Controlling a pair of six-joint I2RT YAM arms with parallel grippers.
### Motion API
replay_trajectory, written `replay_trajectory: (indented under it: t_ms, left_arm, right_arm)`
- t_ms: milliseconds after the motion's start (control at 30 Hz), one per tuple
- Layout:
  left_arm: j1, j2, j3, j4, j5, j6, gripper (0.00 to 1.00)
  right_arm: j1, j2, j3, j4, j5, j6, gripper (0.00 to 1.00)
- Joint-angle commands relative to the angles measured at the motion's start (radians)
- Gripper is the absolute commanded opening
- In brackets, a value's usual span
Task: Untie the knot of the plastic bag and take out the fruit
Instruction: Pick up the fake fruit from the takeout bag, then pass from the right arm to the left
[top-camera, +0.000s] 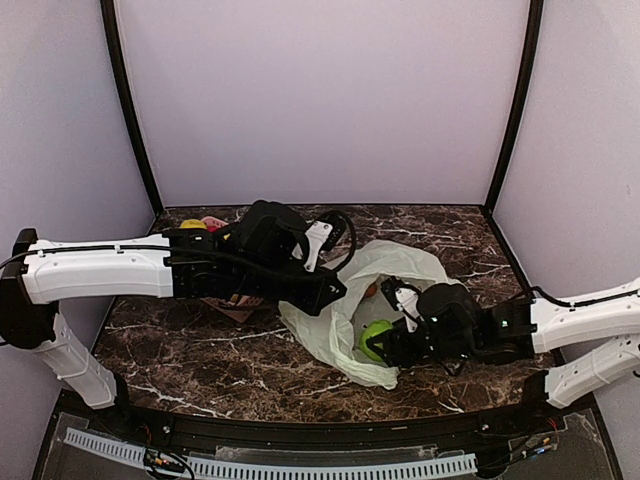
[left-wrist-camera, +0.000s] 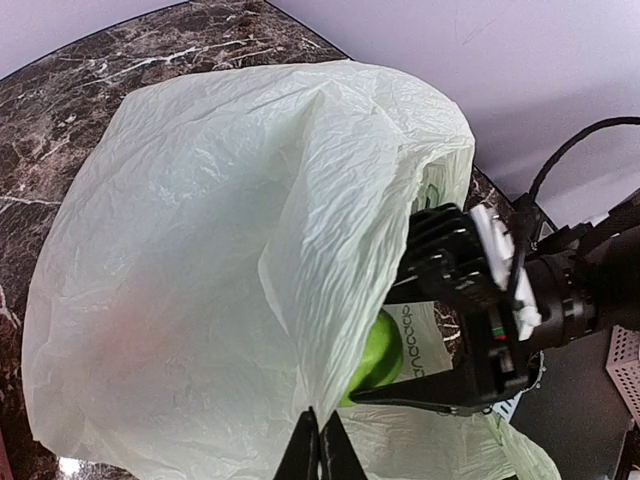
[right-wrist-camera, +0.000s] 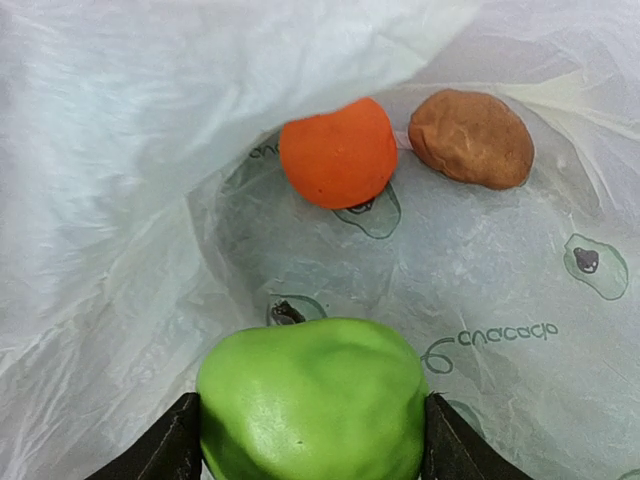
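Between the two black fingers of the right hand (right-wrist-camera: 310, 447), which are set wide and clamped on its flanks, sits the light green apple-like toy fruit (right-wrist-camera: 312, 400); the grip lies across the fruit's broadest part, just within the mouth of the translucent pale green plastic bag (left-wrist-camera: 200, 250). Deeper in the bag, on its lower film, lie the round orange toy fruit (right-wrist-camera: 338, 152) and the brown oval toy fruit (right-wrist-camera: 472, 138), close beside each other and well apart from the green one. The left hand (left-wrist-camera: 320, 452) is pinched together on the upper edge of the bag and holds that film raised like a hood; the knot is judged undone.

Procedure for the step in hand, extraction of the green fruit:
- withdraw the right hand straight back along its own axis, out through the mouth;
- raise it slightly first, so the fruit clears the lower film and does not drag the bag across the dark marble-patterned bench (top-camera: 180, 350);
- hold the left pinch high and taut; a slack hood may fall on the fruit;
- do not loosen the grip; the fruit looks smooth and may roll.

Orientation: the green fruit is nearly round and shows no stem, so its axis cannot be told; the brown oval's long axis runs across the right wrist view, tilted down toward the right; the bag's mouth faces the right arm.
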Motion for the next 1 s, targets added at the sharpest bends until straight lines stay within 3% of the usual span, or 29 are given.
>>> replay_trajectory:
  t_ms: [0, 267, 500, 567, 667, 733, 867, 967]
  left_arm:
    - [0.003, -0.008, -0.007, -0.015, -0.014, -0.015, 0.01]
    - [0.009, 0.004, -0.008, -0.015, -0.019, -0.016, 0.01]
    - [0.009, -0.009, -0.014, -0.022, -0.019, 0.046, 0.02]
    - [0.009, -0.033, -0.022, -0.014, -0.034, 0.066, 0.11]
    - [0.009, -0.095, -0.069, 0.046, -0.071, 0.096, 0.43]
    - [0.009, -0.149, -0.095, 0.075, -0.104, 0.121, 0.57]
    - [0.012, -0.240, -0.125, 0.097, -0.135, 0.152, 0.74]
    - [0.017, -0.298, -0.156, 0.133, -0.067, 0.141, 0.86]
  right_arm:
    - [0.059, -0.110, 0.023, -0.081, 0.065, 0.078, 0.56]
    - [0.096, -0.276, 0.094, -0.128, 0.099, 0.071, 0.54]
    - [0.089, -0.320, 0.200, -0.113, 0.135, 0.055, 0.55]
    - [0.078, -0.314, 0.233, -0.105, 0.127, 0.049, 0.55]
    - [0.039, -0.292, 0.281, -0.104, 0.069, 0.041, 0.55]
    - [0.006, -0.277, 0.307, -0.097, 0.016, 0.040, 0.56]
    - [-0.068, -0.250, 0.338, -0.064, -0.115, 0.034, 0.56]
    - [-0.125, -0.238, 0.342, -0.018, -0.234, 0.050, 0.56]
